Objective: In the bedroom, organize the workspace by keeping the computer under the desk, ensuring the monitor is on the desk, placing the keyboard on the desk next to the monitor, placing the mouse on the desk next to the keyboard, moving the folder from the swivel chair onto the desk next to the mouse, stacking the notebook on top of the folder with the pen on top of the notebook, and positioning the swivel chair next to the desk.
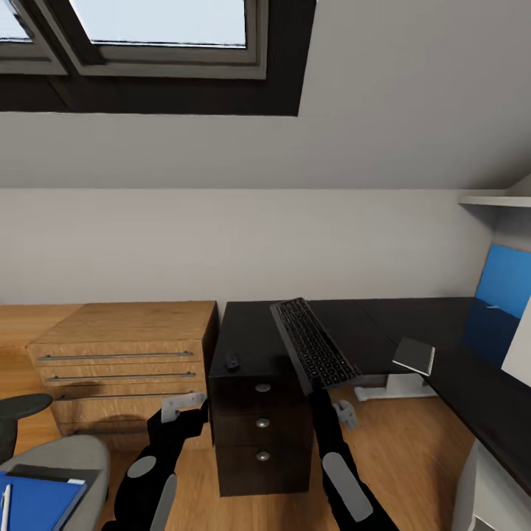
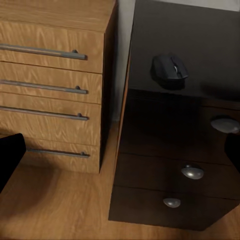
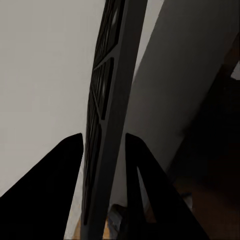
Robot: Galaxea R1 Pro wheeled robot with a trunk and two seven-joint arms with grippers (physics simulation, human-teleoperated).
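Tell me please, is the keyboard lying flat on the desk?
No, the right gripper holds the keyboard tilted above the desk.

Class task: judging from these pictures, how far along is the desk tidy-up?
Done: mouse lies on the desk. In hand: right gripper holds the keyboard over the desk. Left: folder on the chair is yet to move.

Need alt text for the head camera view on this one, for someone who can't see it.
The right hand holds a keyboard tilted above the black desk, where a small mouse sits over the three-drawer unit. The left hand hangs in front of a wooden drawer chest; a blue folder lies on the grey chair at lower left.
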